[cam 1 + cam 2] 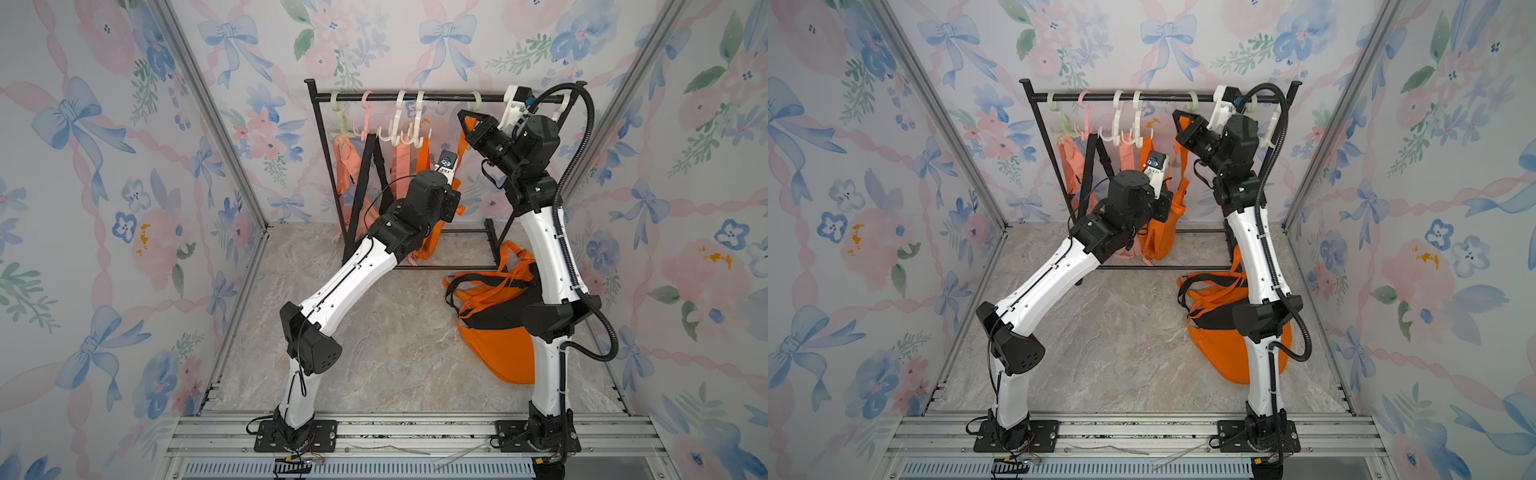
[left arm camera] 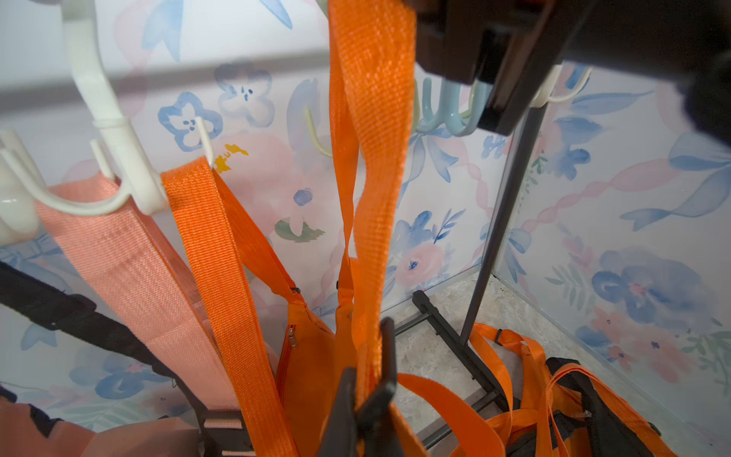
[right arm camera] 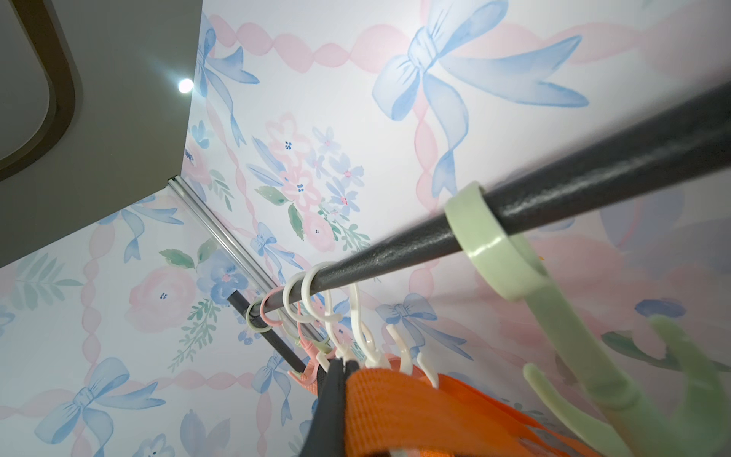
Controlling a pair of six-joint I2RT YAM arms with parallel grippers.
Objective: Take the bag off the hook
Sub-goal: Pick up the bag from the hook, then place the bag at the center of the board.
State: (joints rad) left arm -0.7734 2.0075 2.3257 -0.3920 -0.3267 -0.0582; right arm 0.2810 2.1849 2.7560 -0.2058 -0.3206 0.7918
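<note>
Marbled floor [image 1: 374, 332] below, left tool [image 2: 370, 382] pinches ribbed woven orange strap [image 2: 375, 99].

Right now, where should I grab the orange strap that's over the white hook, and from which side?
Probably pinch the orange strap just below the white hook, coming from the front, jaws on its two flat faces. It hangs flat and straight there, and the hook's tip points up, so a short lift should clear it.
</note>
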